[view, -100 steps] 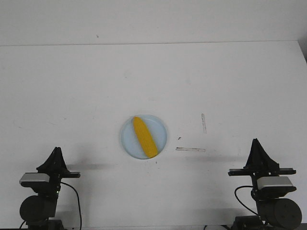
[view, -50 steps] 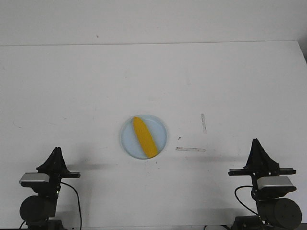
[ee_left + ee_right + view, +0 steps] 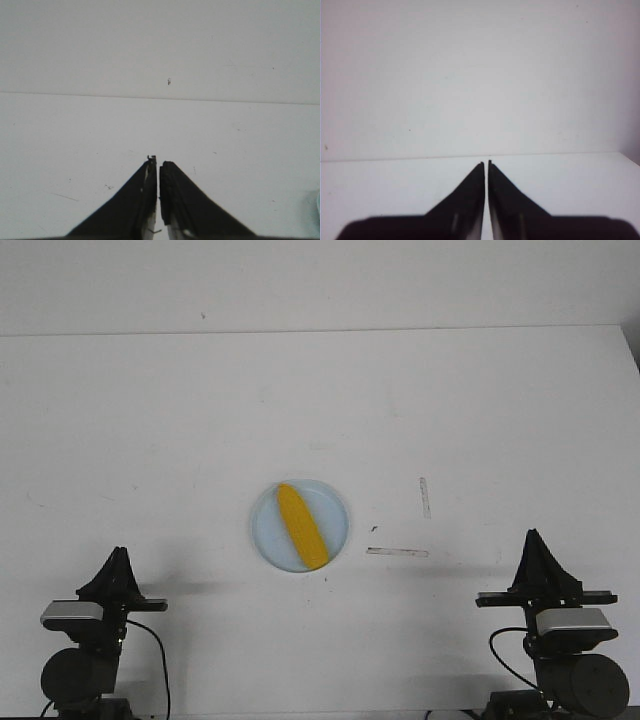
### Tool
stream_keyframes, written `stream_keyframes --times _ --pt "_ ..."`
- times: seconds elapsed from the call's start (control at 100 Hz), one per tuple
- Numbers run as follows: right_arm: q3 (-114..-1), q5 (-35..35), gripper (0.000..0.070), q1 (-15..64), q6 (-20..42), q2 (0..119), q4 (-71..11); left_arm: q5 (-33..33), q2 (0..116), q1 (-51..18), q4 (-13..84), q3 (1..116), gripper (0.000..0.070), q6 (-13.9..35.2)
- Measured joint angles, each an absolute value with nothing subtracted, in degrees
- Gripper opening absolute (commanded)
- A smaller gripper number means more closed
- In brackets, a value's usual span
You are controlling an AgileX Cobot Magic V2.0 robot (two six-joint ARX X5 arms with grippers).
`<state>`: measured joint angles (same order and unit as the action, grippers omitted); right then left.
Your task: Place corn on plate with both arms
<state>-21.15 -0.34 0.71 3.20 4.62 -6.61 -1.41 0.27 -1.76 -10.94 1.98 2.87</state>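
Note:
The yellow corn (image 3: 302,526) lies diagonally on the pale blue plate (image 3: 335,508) at the middle of the white table in the front view. My left gripper (image 3: 118,553) is at the front left, shut and empty, well apart from the plate; in the left wrist view (image 3: 158,162) its jaws are closed over bare table, with a sliver of the plate (image 3: 317,202) at the frame's edge. My right gripper (image 3: 532,535) is at the front right, shut and empty; in the right wrist view (image 3: 486,162) neither corn nor plate shows.
Two short strips of tape (image 3: 397,552) (image 3: 424,497) lie on the table right of the plate. The table's far edge (image 3: 320,332) meets a white wall. The right table corner (image 3: 628,335) shows at the far right.

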Motion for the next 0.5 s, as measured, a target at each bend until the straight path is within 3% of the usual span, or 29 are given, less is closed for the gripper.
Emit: stream_keyframes --times 0.22,0.5 --pt "-20.78 0.56 0.0010 0.10 3.11 1.98 -9.15 -1.41 0.27 -1.76 -10.98 1.98 0.0001 2.87" --pt "-10.57 -1.96 0.0010 -0.01 2.94 0.10 -2.81 -1.41 0.27 -1.76 -10.98 1.98 0.0001 2.87"
